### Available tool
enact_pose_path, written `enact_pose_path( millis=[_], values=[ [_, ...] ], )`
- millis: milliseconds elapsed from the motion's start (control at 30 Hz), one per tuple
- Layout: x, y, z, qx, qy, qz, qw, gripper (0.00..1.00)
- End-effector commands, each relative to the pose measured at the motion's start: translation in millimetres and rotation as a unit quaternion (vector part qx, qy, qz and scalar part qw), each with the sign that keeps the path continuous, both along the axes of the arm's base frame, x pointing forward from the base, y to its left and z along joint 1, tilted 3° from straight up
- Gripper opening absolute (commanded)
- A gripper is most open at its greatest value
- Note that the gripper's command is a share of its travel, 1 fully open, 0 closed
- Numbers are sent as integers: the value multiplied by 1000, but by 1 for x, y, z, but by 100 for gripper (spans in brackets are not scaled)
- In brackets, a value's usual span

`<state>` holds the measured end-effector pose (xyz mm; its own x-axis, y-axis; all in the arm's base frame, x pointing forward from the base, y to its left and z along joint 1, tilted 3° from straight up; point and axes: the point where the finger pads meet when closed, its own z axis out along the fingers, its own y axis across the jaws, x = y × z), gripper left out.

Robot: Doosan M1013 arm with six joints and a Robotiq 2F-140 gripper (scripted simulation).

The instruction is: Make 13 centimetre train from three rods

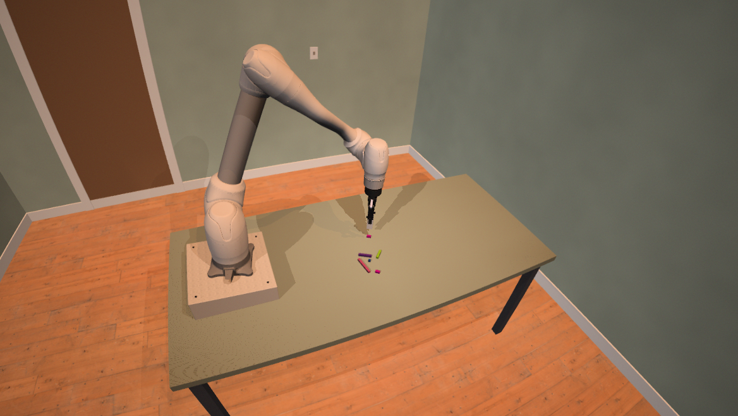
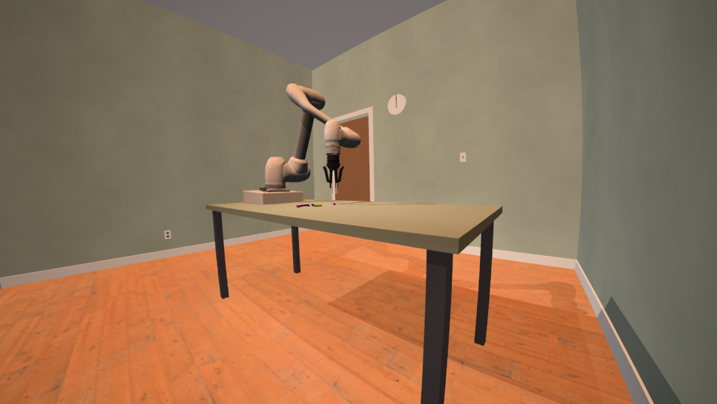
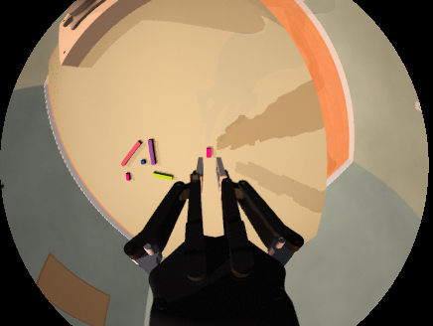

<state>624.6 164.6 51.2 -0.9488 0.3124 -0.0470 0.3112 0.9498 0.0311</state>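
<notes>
Six rods lay apart on the counter (image 1: 443,248) (image 2: 391,223) (image 3: 99,109); no train stood yet. My fingers (image 1: 369,225) (image 2: 334,189) hung above it, narrowly parted, nothing between them. A magenta rod (image 1: 368,236) (image 2: 334,204) (image 3: 209,152) lay near, below the tips. Grouped well apart from it: purple rod (image 1: 364,254) (image 3: 152,151), lime rod (image 1: 378,254) (image 2: 317,205) (image 3: 163,176), blue rod (image 1: 369,260) (image 3: 143,161), red rod (image 1: 364,265) (image 3: 131,153), second magenta rod (image 1: 377,271) (image 2: 298,205) (image 3: 128,176).

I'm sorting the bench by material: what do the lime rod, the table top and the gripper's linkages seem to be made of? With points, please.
Lime rod (image 1: 378,254) (image 3: 163,176): perhaps painted wood or plastic; even colour, no grain.
Table top (image 1: 454,243) (image 2: 401,215) (image 3: 189,89): possibly laminate, matt; plain, unpatterned.
Gripper (image 1: 369,225) (image 2: 334,191) (image 3: 210,164) linkages: probably dark-coated metal; black, rigid bars.
</notes>
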Motion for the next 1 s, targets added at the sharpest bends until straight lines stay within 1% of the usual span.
enact_pose_path(
  millis=[0, 533, 967],
  values=[
    [0, 0, 0, 0, 0, 0, 1000, 15],
    [0, 0, -1, 0, 0, 0, 1000, 15],
    [1, 0, -10, 0, 0, 0, 1000, 15]
  ],
)
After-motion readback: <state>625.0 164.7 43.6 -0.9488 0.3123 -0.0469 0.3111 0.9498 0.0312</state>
